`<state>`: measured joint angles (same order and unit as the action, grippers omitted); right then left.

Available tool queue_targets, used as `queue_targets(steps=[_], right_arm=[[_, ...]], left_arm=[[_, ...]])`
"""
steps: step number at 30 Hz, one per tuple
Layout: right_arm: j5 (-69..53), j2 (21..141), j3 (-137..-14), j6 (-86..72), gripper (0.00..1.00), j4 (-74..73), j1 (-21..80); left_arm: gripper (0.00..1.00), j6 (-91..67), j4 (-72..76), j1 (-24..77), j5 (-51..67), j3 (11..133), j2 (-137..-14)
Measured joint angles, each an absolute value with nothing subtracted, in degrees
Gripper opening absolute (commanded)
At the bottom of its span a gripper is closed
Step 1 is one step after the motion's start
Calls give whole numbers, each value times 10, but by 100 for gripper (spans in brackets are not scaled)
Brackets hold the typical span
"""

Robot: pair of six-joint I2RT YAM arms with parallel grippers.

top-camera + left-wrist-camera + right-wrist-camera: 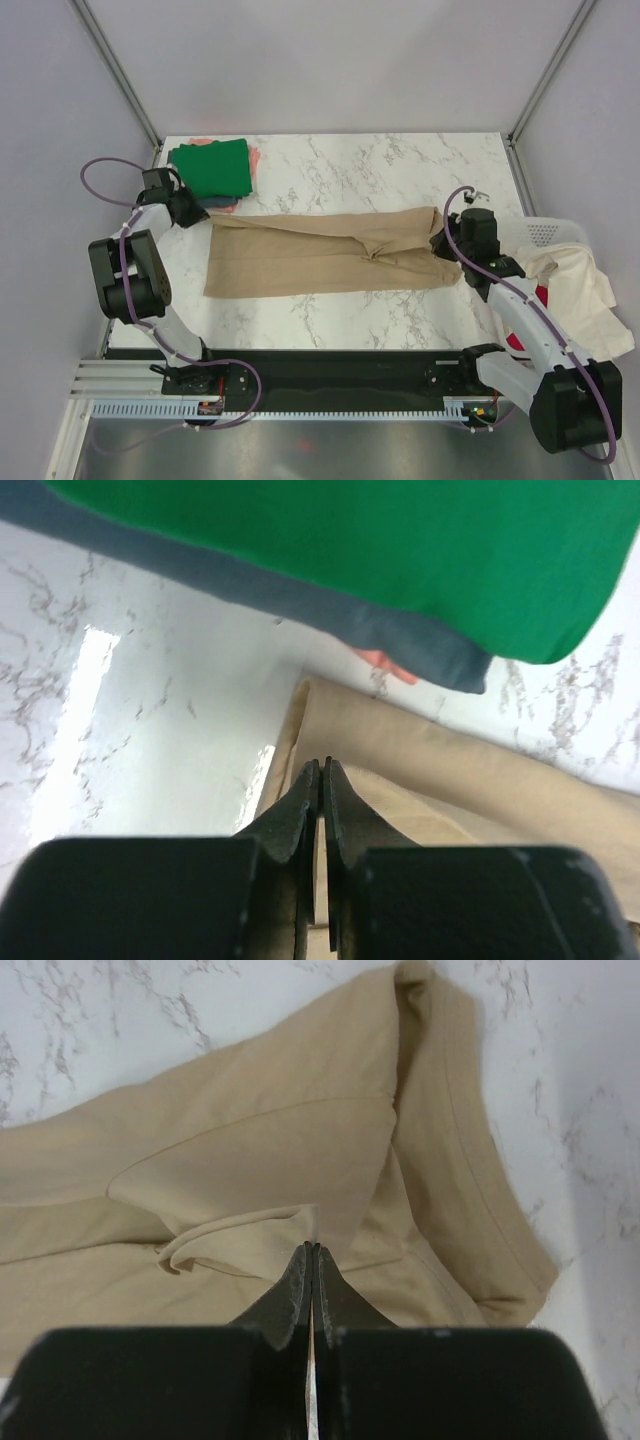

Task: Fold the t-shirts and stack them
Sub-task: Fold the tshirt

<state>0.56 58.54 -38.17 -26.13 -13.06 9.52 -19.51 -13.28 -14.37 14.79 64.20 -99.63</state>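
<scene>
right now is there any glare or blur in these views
Left wrist: a white glare streak on the marble table, and the left hand is soft up close. Right wrist: even light on the tan t-shirt, soft fold shadows. Top external: evenly lit, sharp.

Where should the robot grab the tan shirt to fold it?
The tan shirt lies in a long strip, so pinch a corner of its left end from above, coming from the left. That edge is neat; the right end is bunched.
</scene>
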Motion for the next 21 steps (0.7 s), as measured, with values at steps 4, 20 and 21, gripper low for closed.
queue_targets(steps=[4, 20, 21], right_arm=[[28, 565, -327, -307, 0, -142, 95], [89, 542, -301, -390, 70, -223, 79], [89, 534, -307, -390, 70, -228, 79]], left_arm=[[43, -191, -141, -130, 104, 628, -987], [80, -174, -138, -37, -74, 579, -855], [80, -171, -135, -20, -80, 579, -850]])
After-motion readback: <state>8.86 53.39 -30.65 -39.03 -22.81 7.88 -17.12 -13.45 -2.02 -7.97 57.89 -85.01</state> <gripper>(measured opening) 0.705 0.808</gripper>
